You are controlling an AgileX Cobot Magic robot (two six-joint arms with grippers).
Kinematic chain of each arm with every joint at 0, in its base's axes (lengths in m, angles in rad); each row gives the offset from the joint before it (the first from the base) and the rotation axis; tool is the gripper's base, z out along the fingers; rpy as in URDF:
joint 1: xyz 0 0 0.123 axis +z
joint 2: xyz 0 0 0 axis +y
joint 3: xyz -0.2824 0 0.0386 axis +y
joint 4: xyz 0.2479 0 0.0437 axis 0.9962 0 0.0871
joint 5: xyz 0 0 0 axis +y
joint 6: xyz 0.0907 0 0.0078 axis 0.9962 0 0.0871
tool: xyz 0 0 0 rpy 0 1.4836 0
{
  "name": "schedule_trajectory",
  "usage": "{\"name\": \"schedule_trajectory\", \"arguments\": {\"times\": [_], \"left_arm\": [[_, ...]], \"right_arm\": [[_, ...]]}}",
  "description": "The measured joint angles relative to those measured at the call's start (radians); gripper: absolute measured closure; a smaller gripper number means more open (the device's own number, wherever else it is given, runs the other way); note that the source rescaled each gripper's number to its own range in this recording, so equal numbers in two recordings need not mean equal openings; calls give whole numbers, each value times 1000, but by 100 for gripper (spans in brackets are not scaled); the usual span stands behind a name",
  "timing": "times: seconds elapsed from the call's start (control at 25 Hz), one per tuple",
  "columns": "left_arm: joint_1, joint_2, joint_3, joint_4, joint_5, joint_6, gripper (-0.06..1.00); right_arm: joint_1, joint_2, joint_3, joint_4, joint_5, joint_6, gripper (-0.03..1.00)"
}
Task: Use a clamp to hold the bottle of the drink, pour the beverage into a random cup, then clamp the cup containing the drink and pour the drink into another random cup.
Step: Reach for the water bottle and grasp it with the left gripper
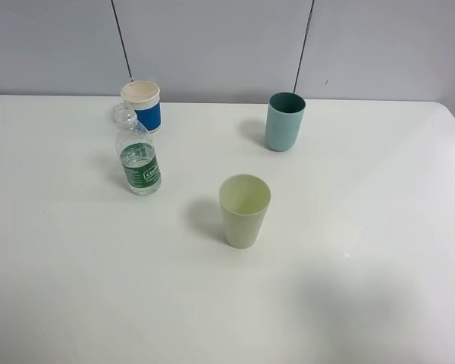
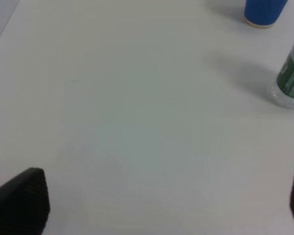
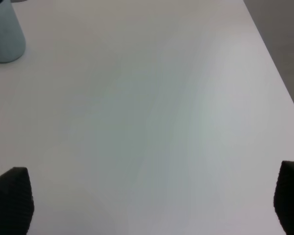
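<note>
Left gripper [image 2: 159,200]: fingers [image 2: 22,196] spread wide, nothing between them, only bare table [image 2: 137,122] below. Right gripper [image 3: 149,198]: same, fingers [image 3: 12,196] wide apart, holding nothing. Neither arm shows in the high view, so both hang back from the objects.

The left wrist camera sees the bottle [image 2: 291,81] and the paper cup [image 2: 264,11] ahead of the gripper, well apart from it. The right wrist camera sees only the teal cup [image 3: 5,34], also well apart.

High view:
- The bottle [image 1: 139,163] is at left of centre, upright. It is probably there so the left arm can take it from the side.
- The paper cup [image 1: 142,106] is just behind the bottle at upper left. They are close, and I can't tell if they touch.
- The teal cup [image 1: 285,121] is at upper right of centre, upright, on the right arm's side.
- The green cup [image 1: 244,211] is in the middle, upright, apart from everything else.

All mouths face up and are ready for pouring. The spacing leaves room for the fingers around each item.

Contents:
- The bottle is part full of clear liquid, level near the top of the label. I can't tell if there is a cap.
- The green cup looks empty.
- The teal cup's inside is dark, so I can't tell what is in it.
- The paper cup's top is pale, and I can't tell whether that is a lid or the inside.

Judgement: nothing has been poured yet, and the first grab on the bottle is not started.
</note>
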Motion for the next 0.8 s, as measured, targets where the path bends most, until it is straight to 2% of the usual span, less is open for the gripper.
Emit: {"name": "schedule_trajectory", "arguments": {"times": [0.8], "left_arm": [[0,0,0,0,0,0,-6]], "right_arm": [[0,0,0,0,0,0,-3]]}}
